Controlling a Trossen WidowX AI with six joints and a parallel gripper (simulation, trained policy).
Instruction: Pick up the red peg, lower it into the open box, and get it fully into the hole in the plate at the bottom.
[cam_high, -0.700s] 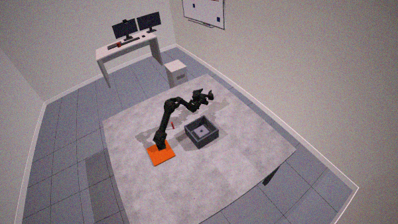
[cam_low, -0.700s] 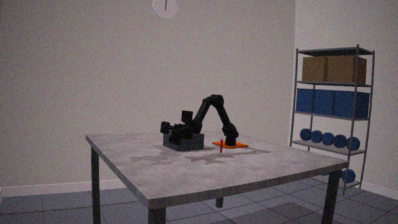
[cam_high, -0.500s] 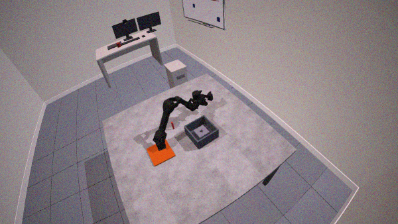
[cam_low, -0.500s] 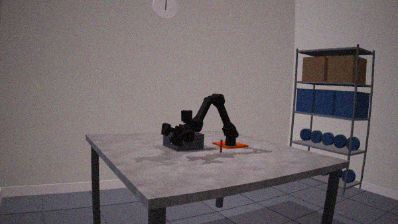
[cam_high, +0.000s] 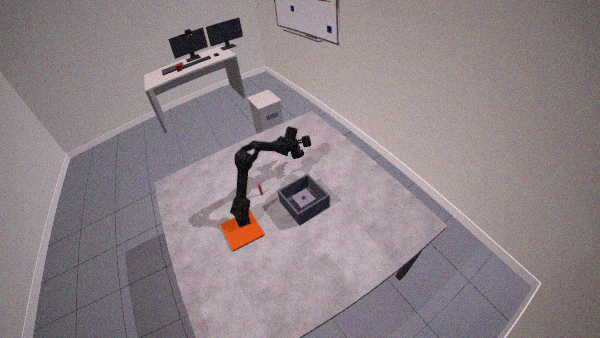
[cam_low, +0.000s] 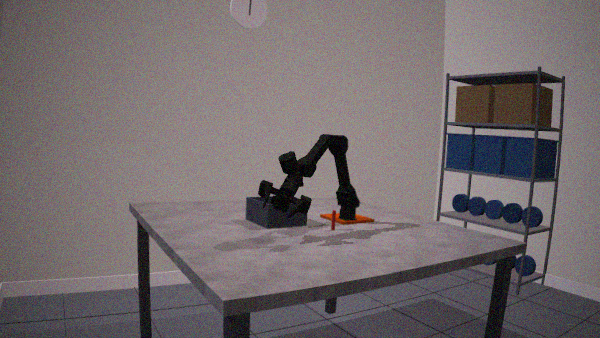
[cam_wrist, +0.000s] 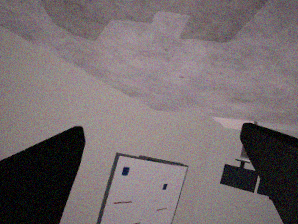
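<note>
The red peg (cam_high: 260, 189) (cam_low: 333, 220) stands upright on the table, between the arm's base and the box's near side in the exterior view. The open dark box (cam_high: 314, 209) (cam_low: 258, 213) stands beside it. The pale plate (cam_high: 298, 201) with a small dark hole lies at its bottom, and no peg shows in it. My gripper (cam_high: 303, 146) (cam_low: 283, 201) (cam_wrist: 166, 133) is wide open and empty, raised above the table and away from the peg. Its fingers show at both sides of the wrist view, which does not show the peg or the box.
The arm rises from an orange base plate (cam_high: 243, 240) (cam_low: 365, 219) on the grey table (cam_high: 350, 260) (cam_low: 240, 270). A desk with monitors, a white cabinet (cam_high: 266, 102) and a wall board (cam_high: 310, 20) (cam_wrist: 145, 192) stand or hang beyond the table. A shelf rack is behind at the right in the exterior view.
</note>
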